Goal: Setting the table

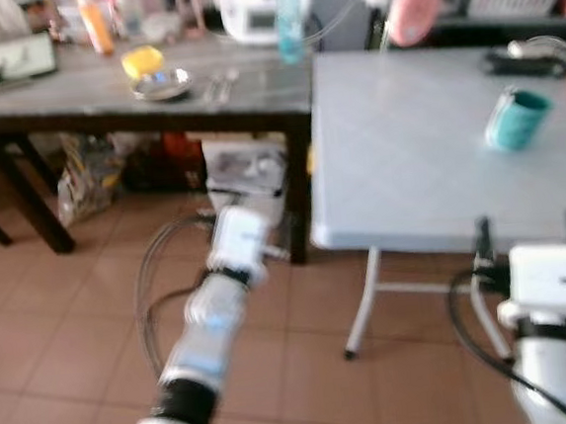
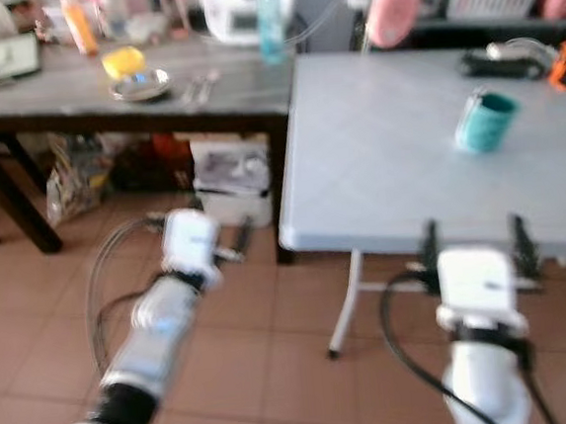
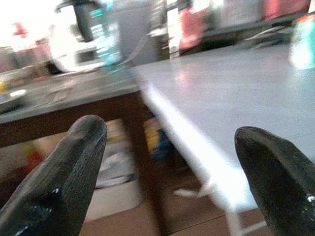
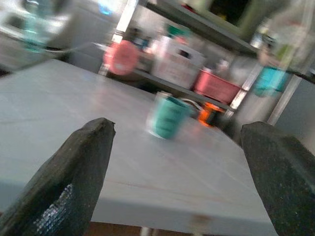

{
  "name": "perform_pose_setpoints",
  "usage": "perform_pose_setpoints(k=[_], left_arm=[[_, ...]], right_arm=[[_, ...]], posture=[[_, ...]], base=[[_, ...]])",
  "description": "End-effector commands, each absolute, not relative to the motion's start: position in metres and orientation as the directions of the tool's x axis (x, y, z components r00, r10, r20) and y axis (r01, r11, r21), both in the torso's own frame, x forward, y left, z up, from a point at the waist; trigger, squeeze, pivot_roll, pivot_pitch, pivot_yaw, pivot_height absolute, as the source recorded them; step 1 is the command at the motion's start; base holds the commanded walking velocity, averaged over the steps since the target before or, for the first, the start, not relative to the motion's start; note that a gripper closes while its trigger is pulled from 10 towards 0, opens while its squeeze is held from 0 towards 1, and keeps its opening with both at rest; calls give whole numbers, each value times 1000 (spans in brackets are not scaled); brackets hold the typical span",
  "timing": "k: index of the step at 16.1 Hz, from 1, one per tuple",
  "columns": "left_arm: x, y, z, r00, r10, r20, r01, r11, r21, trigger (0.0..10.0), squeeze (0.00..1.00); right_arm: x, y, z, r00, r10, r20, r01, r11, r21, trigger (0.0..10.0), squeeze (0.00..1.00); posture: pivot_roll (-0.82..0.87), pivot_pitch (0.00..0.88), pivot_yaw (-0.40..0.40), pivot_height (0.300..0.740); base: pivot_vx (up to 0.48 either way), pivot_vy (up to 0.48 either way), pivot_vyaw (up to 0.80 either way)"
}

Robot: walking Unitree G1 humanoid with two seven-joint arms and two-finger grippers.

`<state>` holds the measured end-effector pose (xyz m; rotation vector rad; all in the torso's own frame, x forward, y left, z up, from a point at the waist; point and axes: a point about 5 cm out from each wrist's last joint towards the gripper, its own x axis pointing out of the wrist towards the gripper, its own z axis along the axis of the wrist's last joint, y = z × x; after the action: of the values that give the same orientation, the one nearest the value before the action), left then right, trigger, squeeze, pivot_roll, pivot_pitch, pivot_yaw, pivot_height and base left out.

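Note:
A grey folding table [image 1: 399, 172] stands ahead on the right, and a teal cup [image 1: 516, 119] sits on it toward the far right. To the left, a dark wooden table [image 1: 65, 97] carries a yellow bowl [image 1: 143, 61], a metal plate [image 1: 162, 84] and some cutlery [image 1: 219, 84]. My right gripper [image 1: 529, 228] is open above the level of the grey table's near edge, and the cup [image 4: 167, 117] lies ahead between its fingers. My left gripper [image 3: 170, 130] is open, a little above table height, facing the gap where the two tables meet.
A blue bottle [image 1: 289, 18], a white appliance [image 1: 251, 11] and an orange bottle [image 1: 96, 25] stand at the back of the dark table. Boxes [image 1: 245, 171] and bags [image 1: 86, 175] sit underneath it. Cables [image 1: 155, 283] loop over the tiled floor. Everything is blurred.

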<state>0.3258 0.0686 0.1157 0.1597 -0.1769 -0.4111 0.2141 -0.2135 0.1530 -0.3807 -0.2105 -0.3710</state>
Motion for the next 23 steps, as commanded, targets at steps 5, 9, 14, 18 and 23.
perform_pose_setpoints(k=[5,9,14,18,23], left_arm=[[331,93,109,938,-333,92,315,934,168,10000,0],[334,95,111,943,-322,87,305,938,167,10000,0],[333,100,114,949,-291,119,272,949,159,10000,0],[335,99,122,939,-306,155,289,950,120,10000,0],[334,96,123,933,-326,155,313,944,102,10000,0]], right_arm=[[215,-202,148,939,-298,172,272,949,160,10000,75],[217,-198,146,955,-251,156,220,956,194,10000,63],[217,-192,139,970,-212,119,195,970,142,10000,0],[218,-190,142,972,-192,136,183,980,79,10000,0],[222,-189,143,969,-204,141,197,979,60,10000,0]], posture=[[-4,67,-6,740],[8,69,2,740],[8,70,-3,740],[6,71,-6,740],[12,75,-1,740]], base=[[0,-480,0],[0,-311,0],[0,0,0],[0,0,0],[381,0,0]])
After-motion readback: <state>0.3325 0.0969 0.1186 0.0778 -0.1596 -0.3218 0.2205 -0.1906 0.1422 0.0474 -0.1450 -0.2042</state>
